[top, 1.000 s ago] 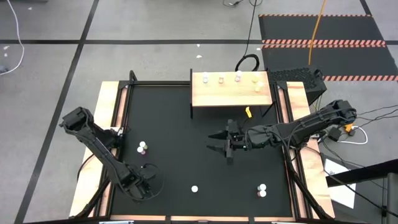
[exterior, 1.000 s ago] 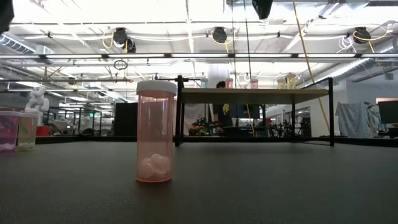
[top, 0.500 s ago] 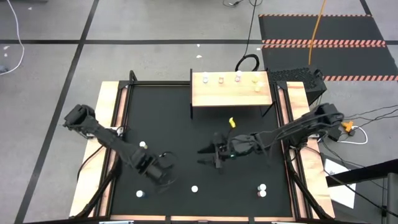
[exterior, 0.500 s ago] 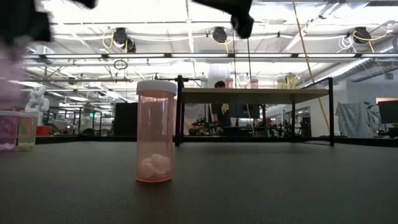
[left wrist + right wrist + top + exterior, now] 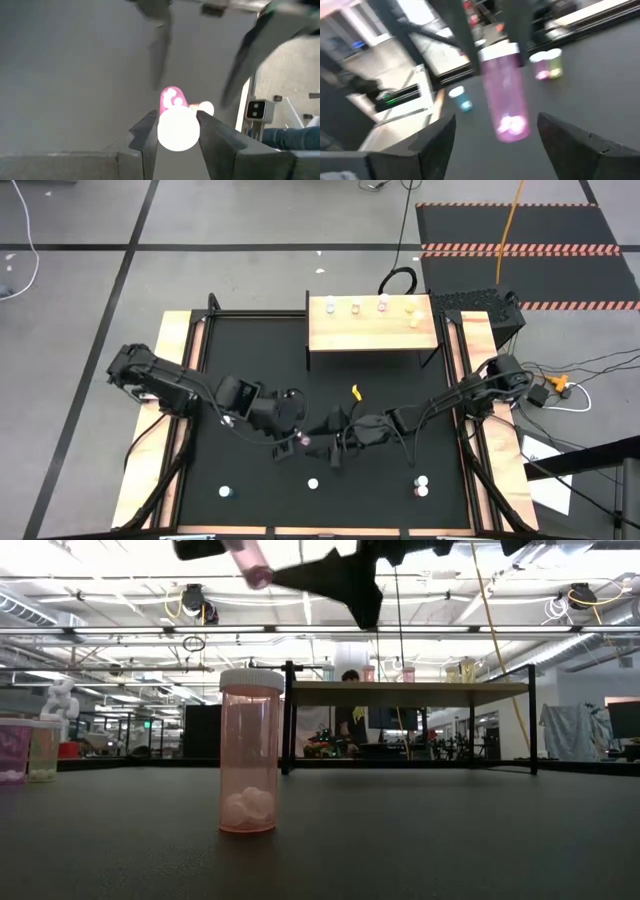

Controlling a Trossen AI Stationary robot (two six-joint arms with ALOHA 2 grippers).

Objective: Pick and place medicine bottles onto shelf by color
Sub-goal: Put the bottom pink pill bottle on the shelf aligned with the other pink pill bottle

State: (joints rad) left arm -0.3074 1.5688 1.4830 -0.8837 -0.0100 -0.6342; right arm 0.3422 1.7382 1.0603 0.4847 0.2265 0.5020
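Note:
My left gripper (image 5: 297, 438) is over the table's middle, shut on a pink medicine bottle (image 5: 171, 97) that is lifted off the table; the bottle also shows in the low view (image 5: 250, 562). My right gripper (image 5: 330, 448) faces it, open; its fingers (image 5: 435, 142) stand either side of the bottle's bottom end (image 5: 512, 127) without touching. The light-wood shelf (image 5: 372, 335) stands at the far edge, with several bottles upright along its far side. Other bottles stand upright on the black tabletop. My left gripper pinches the bottle's white cap (image 5: 178, 129) between its two fingers (image 5: 150, 137). The bottle's body sticks out forward past the fingertips, toward my right gripper. The bottle is clear of the table and slants a little downward in the low view.
A pink-orange bottle (image 5: 248, 752) stands near the front edge (image 5: 313, 483). A blue one (image 5: 225, 491) stands at the near left, two (image 5: 421, 486) at the near right. A pink and a yellow-green one (image 5: 545, 65) stand at the left.
My left gripper has carried the pink bottle from the table's near left toward its middle, lifted clear. My right gripper has gone toward the table's left and near edge, until it faces the bottle.

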